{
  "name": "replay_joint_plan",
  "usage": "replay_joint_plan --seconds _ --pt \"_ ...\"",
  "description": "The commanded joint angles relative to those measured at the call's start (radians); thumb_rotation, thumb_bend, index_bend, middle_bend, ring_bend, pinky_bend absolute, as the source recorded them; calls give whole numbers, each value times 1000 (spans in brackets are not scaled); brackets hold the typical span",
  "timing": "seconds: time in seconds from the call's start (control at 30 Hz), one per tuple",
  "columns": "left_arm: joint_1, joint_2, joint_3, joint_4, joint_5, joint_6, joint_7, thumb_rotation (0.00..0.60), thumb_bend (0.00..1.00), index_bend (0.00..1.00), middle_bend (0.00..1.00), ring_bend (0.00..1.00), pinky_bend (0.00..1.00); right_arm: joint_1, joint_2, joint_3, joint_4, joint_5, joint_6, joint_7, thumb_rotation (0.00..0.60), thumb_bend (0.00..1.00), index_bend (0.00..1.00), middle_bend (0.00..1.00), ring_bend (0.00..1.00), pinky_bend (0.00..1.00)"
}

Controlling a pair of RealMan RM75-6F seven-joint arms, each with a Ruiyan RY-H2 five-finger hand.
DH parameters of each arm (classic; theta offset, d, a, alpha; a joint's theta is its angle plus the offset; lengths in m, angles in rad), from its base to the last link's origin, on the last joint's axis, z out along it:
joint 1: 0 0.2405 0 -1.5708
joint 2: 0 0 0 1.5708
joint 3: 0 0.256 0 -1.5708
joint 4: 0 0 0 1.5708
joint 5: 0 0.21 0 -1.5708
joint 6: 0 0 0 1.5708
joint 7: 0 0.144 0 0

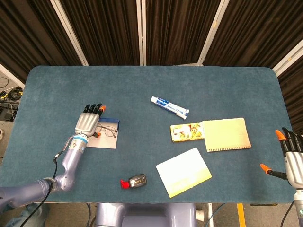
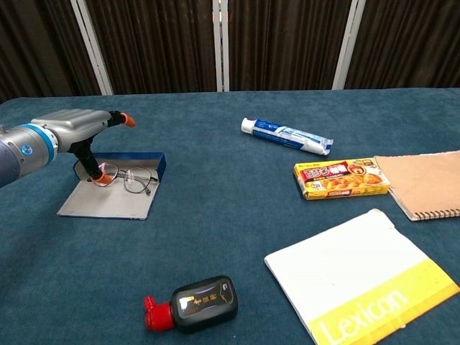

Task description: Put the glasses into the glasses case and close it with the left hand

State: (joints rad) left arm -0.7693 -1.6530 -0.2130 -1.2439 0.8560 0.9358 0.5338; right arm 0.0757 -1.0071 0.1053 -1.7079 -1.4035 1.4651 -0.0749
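A: What's in the open grey glasses case with the blue rim point(image 1: 105, 138) point(image 2: 115, 196)?

B: The thin wire-framed glasses point(image 1: 107, 130) point(image 2: 134, 178) lie inside it, on the flat grey lining, lenses toward the blue wall. The case sits near the left end of the blue-carpeted bench point(image 1: 61, 94) point(image 2: 215, 215), about midway between front and back edges.

A: And where are the glasses relative to the left hand point(image 1: 88, 123) point(image 2: 72, 131)?

B: Just beside and below it. The hand hovers over the case's left part, palm down, its long fingers stretched out flat and together toward the back edge. In the chest view its orange-tipped thumb point(image 2: 100, 169) reaches down to the lining, right at the near end of the glasses frame; I cannot tell whether it touches the frame.

A: So is it holding anything?

B: No, the fingers are extended and nothing is gripped.

A: The right hand point(image 1: 292, 158)?

B: At the right edge of the bench near the front corner, only partly in the head view, fingers spread and empty.
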Motion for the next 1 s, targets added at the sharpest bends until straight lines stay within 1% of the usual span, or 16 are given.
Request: replay_joint_plan --seconds 0.03,0.13,0.2,0.43,0.63,0.83,1.0 --pt "8 16 1 -17 37 6 -41 600 160 0 0 0 0 0 0 0 0 0 -1 0 600 0 0 0 0 0" --pt "6 18 2 -19 63 -1 -70 600 152 0 0 0 0 2 -1 1 1 2 -3 -2 600 0 0 0 0 0" --pt "-3 13 7 -11 70 -11 -65 600 151 0 0 0 0 3 -3 1 2 5 -6 -4 600 0 0 0 0 0" --pt "-34 -28 6 54 23 -43 -17 600 152 0 0 0 0 7 -6 6 9 20 -15 -5 600 0 0 0 0 0" --pt "-58 -65 -3 135 9 -80 -31 600 157 0 0 0 0 11 -10 9 15 33 -25 -9 600 0 0 0 0 0" --pt "-76 -84 -14 186 11 -102 -50 600 164 0 0 0 0 12 -13 13 17 42 -28 -13 600 0 0 0 0 0" --pt "-97 -101 -34 236 5 -129 -74 600 172 0 0 0 0 17 -16 15 25 59 -44 -12 600 0 0 0 0 0"
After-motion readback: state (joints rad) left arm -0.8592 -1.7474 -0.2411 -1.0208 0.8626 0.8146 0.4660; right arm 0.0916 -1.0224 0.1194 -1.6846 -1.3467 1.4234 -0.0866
